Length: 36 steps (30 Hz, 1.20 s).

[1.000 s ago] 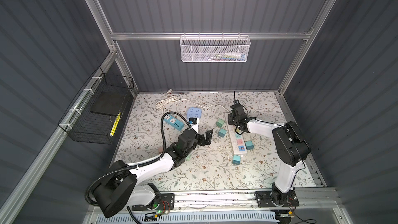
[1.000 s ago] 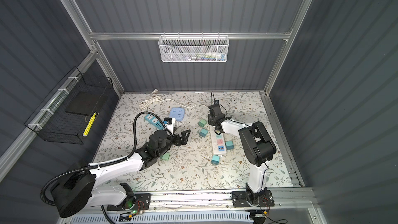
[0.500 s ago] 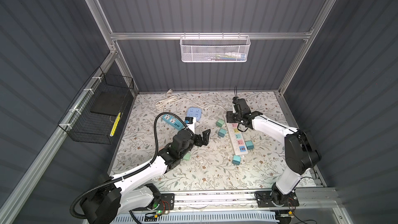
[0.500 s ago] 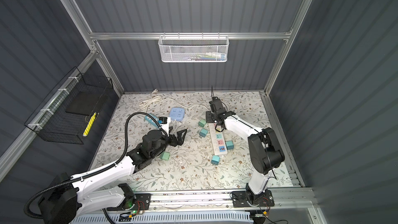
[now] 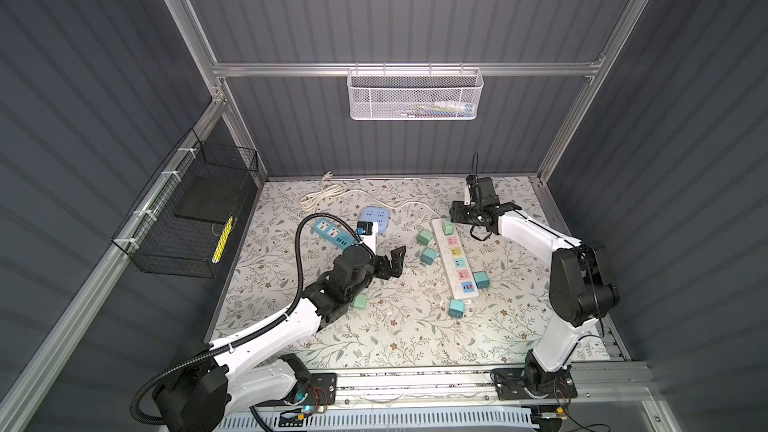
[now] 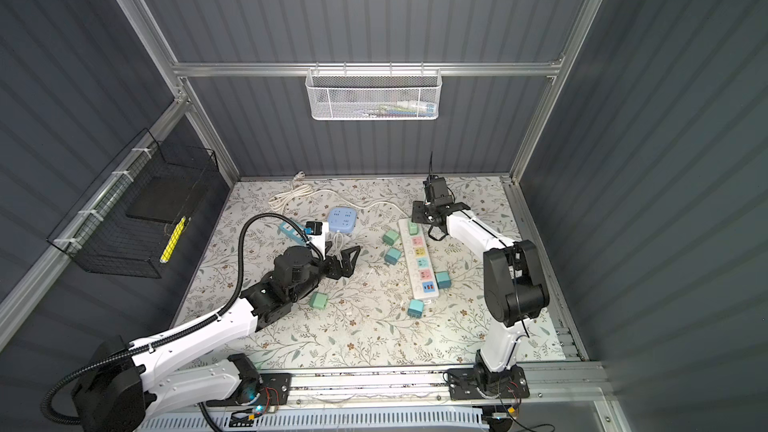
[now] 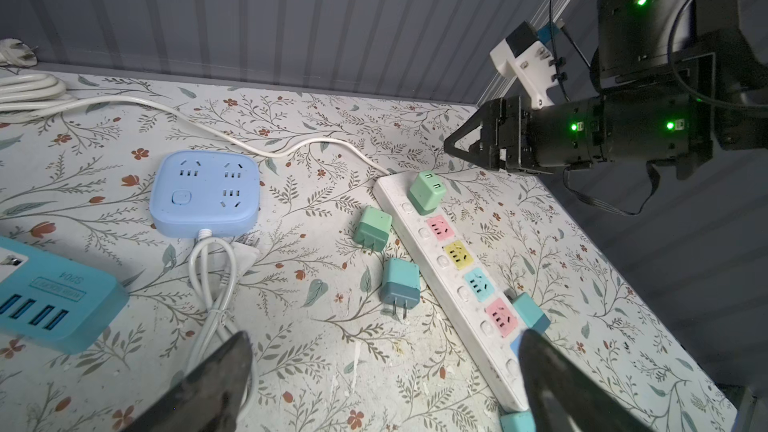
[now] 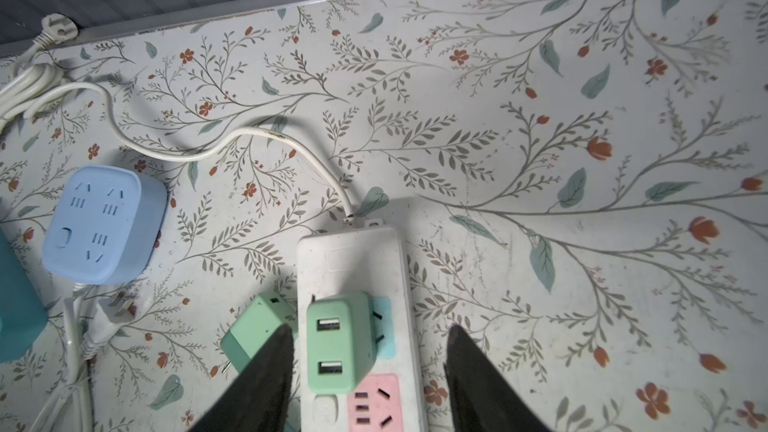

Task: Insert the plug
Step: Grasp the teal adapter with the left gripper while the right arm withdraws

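- Your right gripper point(image 8: 370, 330) is hanging open over the white power strip point(image 8: 353, 251). One finger is sitting on each side of the green plug point(image 8: 338, 342), with a gap showing on both sides, so it's gripping nothing.
- The green plug is sitting on the strip's end socket, next to the cable exit, at the strip's 12 o'clock end in both top views.
- It's leaning, with its prongs not showing over the pale blue socket face. I can't tell how deep they're going in.
- Your left gripper point(image 7: 384, 336) is hovering wide open and empty above the floral mat point(image 5: 415, 338), at about 9 o'clock from the strip's middle.
- The strip is lying right of mat centre, running roughly 12 to 6.
- A mint plug point(image 5: 424, 238) and a teal plug point(image 5: 428, 256) are lying loose just beside the strip's 9 o'clock edge.
- An aqua plug point(image 5: 481, 280) is sitting against its 3 o'clock edge.
- A turquoise plug point(image 5: 456, 308) is lying off its 6 o'clock end.
- The blue socket cube point(image 5: 375, 218) is sitting at 11 o'clock from your left gripper, and the teal USB strip point(image 5: 330, 234) at 10 o'clock.
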Motion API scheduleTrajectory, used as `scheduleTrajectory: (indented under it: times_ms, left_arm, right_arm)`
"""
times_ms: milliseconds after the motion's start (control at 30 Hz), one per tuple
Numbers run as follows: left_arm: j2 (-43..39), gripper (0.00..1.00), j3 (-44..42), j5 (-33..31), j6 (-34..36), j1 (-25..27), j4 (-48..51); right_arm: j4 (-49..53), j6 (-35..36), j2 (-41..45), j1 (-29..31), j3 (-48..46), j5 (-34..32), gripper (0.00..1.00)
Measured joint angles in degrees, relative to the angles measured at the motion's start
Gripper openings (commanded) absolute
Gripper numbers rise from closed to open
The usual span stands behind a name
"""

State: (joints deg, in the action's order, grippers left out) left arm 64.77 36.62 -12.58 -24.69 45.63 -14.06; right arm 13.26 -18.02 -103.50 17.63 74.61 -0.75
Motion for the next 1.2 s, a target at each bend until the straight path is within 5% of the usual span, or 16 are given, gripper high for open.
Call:
scheduleTrajectory:
  times_ms: [533, 800, 1200]
  left_arm:
    - [3.56, 1.0, 0.11, 0.26, -1.9, 0.0, -0.13]
    - [4.26, 1.0, 3.8, -1.2, -2.12, 0.0, 2.54]
    - [1.07, 0.98, 8.55, -12.39, -3.02, 0.0, 16.94]
  right_arm:
    - [-10.03, -4.13, 0.55, -2.12, -10.05, 5.66, 0.55]
    - [-7.39, -5.57, 13.09, -2.1, -13.86, 7.28, 0.61]
    - [-0.66, -5.14, 26.34, 1.73, -17.4, 7.91, 0.69]
